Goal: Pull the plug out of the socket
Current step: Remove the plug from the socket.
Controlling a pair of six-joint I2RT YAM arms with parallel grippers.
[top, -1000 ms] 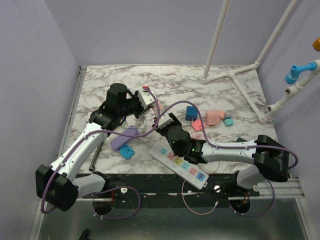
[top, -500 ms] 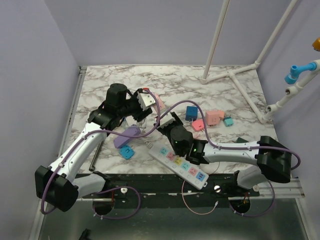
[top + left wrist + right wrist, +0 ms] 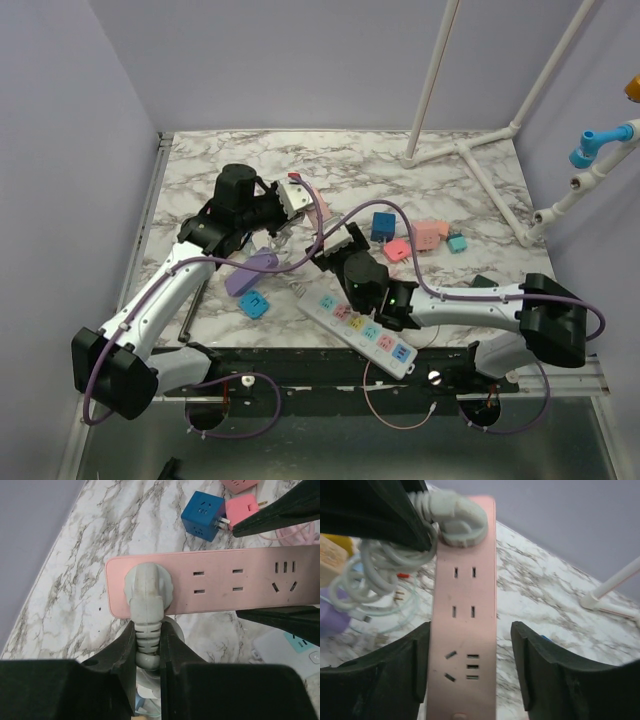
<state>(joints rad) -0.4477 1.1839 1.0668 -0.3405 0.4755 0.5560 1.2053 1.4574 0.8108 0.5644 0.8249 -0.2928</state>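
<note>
Plug [image 3: 147, 587], grey-white, sits in the end socket of the pink power strip [image 3: 225, 580], over the marble table [image 3: 65, 580]. Left gripper [image 3: 148, 647]: jaws closed tight on the plug's ribbed cable neck, just behind the plug body. Right gripper [image 3: 471, 627]: jaws part open astride the strip farther along, with one finger against its edge and a slit of table showing beside the other. They do not clamp the strip. Blue cube adapter [image 3: 202, 514] lies beyond the strip.
</note>
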